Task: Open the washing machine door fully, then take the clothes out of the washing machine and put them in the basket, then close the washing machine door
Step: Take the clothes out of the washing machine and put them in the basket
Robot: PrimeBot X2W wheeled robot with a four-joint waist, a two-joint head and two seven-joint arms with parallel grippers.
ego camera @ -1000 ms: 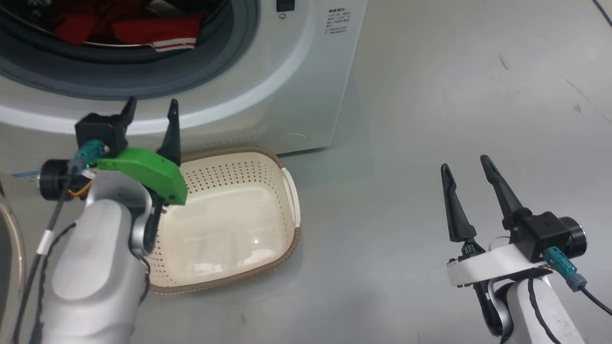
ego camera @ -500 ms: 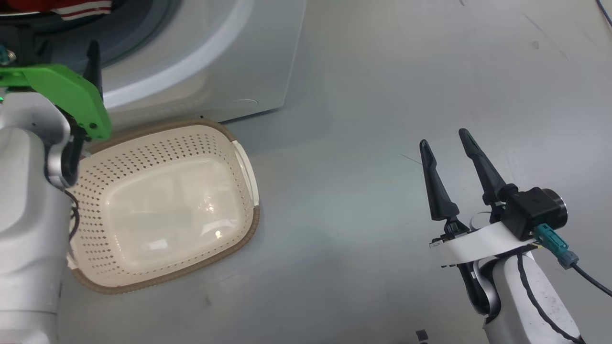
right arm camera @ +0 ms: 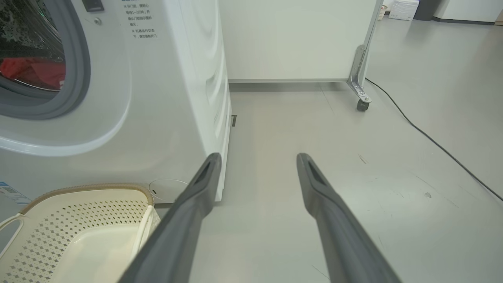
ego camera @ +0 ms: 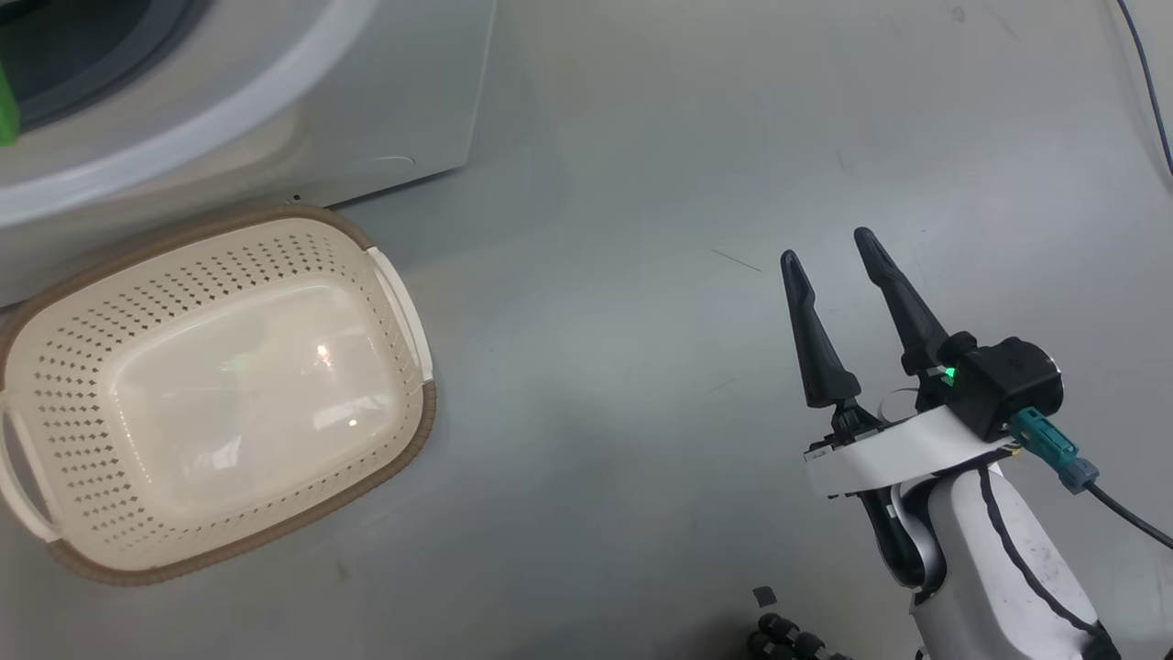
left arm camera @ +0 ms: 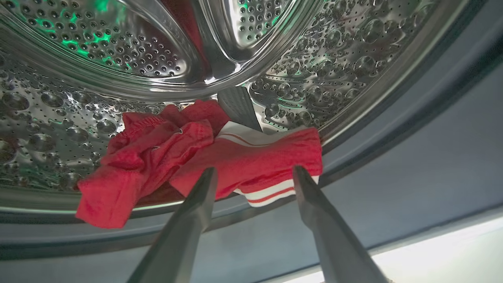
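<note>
Bright red clothes [left arm camera: 157, 153] with a white-striped hem lie bunched at the front lip of the steel drum of the washing machine [left arm camera: 353, 59]. My left gripper [left arm camera: 253, 171] is open, its two fingertips just short of the striped garment and touching nothing. The washing machine [ego camera: 275, 119] stands at the upper left, with the cream basket [ego camera: 423, 412] on the floor in front of it, nothing in it. My right gripper [ego camera: 825, 246] hovers open over bare floor, well right of the basket [right arm camera: 78, 188]. The clothes [right arm camera: 35, 70] show through the opening. The washing machine door is out of view.
A black cable [right arm camera: 432, 141] runs across the grey floor at the right. A white partition on a caster [right arm camera: 362, 103] stands behind the machine. Small dark parts [ego camera: 779, 632] sit at the bottom edge near my right arm.
The head camera has swung, so the machine and basket slid left in its view. My left arm has gone left out of that view. Both grippers stay open.
</note>
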